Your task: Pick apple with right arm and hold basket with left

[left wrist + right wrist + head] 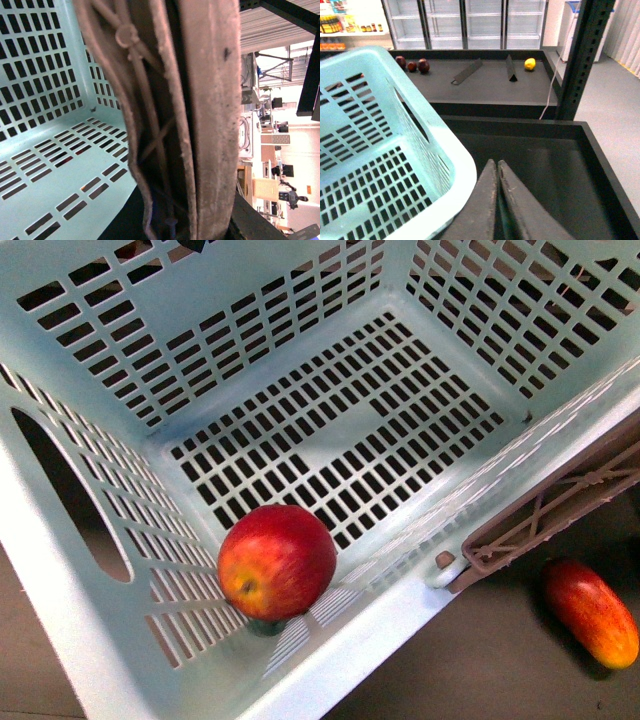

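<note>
Slotted basket (350, 445) floor: apple (277, 562), dimple sideways.

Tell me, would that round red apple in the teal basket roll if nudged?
Probably yes: the round red-and-yellow apple has no flat side, though it sits in a corner of the light teal slotted plastic basket, whose walls may check it. Its skin looks glossy, so perhaps slippery to grip.
</note>
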### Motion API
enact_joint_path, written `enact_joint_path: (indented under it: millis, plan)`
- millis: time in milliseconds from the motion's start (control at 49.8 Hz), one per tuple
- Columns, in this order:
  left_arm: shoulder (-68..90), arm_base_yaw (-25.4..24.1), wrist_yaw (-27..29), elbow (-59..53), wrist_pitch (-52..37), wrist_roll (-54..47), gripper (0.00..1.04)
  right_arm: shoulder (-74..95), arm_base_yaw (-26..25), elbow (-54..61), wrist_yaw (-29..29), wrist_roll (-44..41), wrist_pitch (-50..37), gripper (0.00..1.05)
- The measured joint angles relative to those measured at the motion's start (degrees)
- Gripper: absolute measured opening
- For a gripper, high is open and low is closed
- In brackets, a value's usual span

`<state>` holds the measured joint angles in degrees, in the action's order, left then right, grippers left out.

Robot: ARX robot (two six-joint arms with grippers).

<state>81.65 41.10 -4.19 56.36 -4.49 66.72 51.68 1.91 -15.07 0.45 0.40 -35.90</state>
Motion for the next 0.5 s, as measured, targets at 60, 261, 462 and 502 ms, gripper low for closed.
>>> enact_joint_path:
  millis: [60,261,462,502]
  plan:
    - [0.00,-0.02,0.07,0.00,0.00,-0.07,0.18,-2.34,-1.55,2.19,-0.11,-0.11,-0.02,0.02]
    - [0.00,0.00,-0.13,0.00,0.00,0.07,0.18,-8.92,-1.79,7.28,-0.28,-0.15,1.46,0.02]
    - [0.00,-0.02,0.17,0.00,0.00,-0.04,0.18,-13.57,-1.79,9.62,-0.31,-0.17,3.82,0.02]
    - [0.00,-0.02,0.17,0.00,0.00,-0.07,0.18,-14.67,-1.79,10.10,-0.31,-0.17,4.39,0.02]
